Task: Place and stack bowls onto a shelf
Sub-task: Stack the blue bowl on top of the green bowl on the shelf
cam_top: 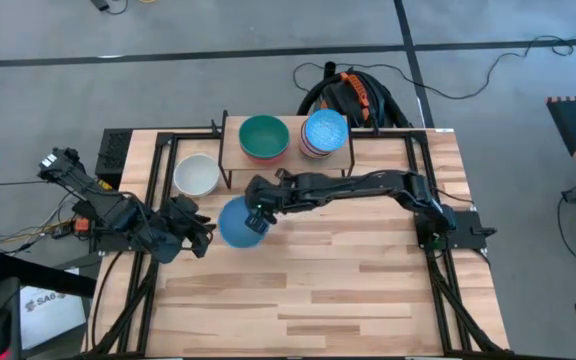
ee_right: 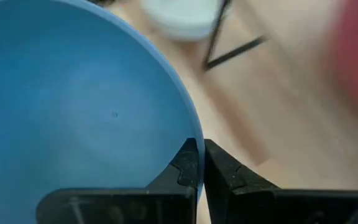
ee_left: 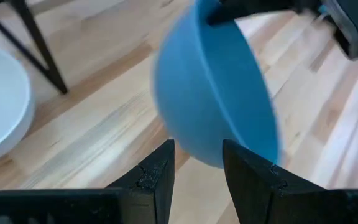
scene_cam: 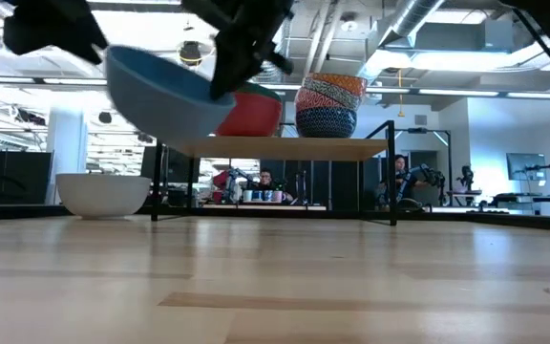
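6+ visible bowls (cam_top: 238, 222), 1 shelf (cam_top: 232, 150), 2 arms

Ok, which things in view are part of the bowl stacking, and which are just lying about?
Job:
- light blue bowl, pinched at its rim by the right gripper
- white bowl on the table beside the shelf
- shelf
- green-topped stack
- patterned stack
- left gripper, jaws open

Lying about:
- orange-and-black cable bundle behind the table

Bright overhead light; ceiling glare in low view; wrist views motion-blurred.
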